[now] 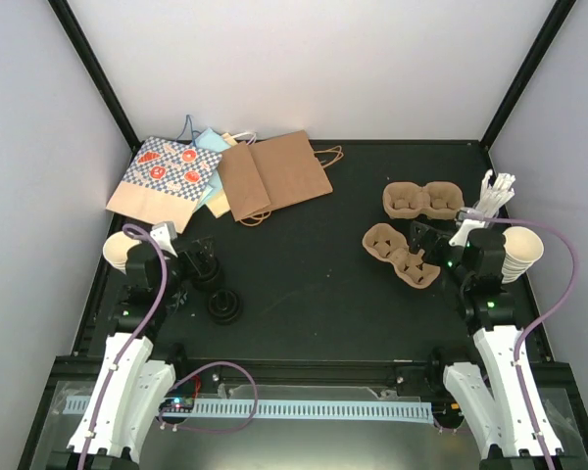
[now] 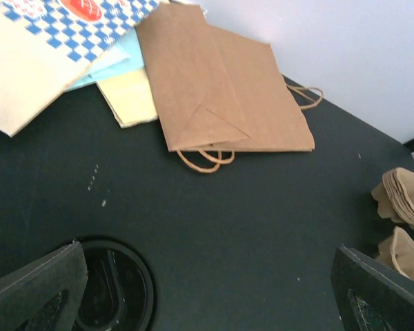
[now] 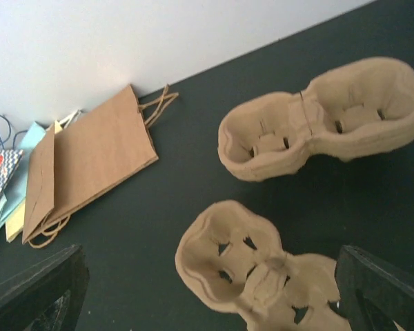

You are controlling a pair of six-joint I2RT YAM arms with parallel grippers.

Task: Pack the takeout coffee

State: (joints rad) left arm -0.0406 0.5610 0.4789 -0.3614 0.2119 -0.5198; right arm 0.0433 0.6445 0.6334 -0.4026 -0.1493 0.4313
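Two tan pulp two-hollow carriers lie at the right: one (image 1: 421, 201) farther back, one (image 1: 394, 253) nearer and askew. My right gripper (image 1: 423, 245) hangs open well above the nearer carrier (image 3: 248, 265), nothing between its fingers (image 3: 383, 289); the far carrier (image 3: 324, 117) lies beyond. Black lids (image 1: 222, 305) sit at the left by my left gripper (image 1: 201, 258), which is open and empty, with one lid (image 2: 117, 289) beside its left finger (image 2: 41, 289). Cream cups stand stacked at the left edge (image 1: 118, 250) and the right edge (image 1: 522, 253).
Flat brown paper bags with handles (image 1: 274, 174) lie at the back, beside a patterned bag (image 1: 167, 174) and partly over pastel bags. White plastic cutlery (image 1: 495, 194) rests at the right beyond the cups. White walls and black frame posts close in the table.
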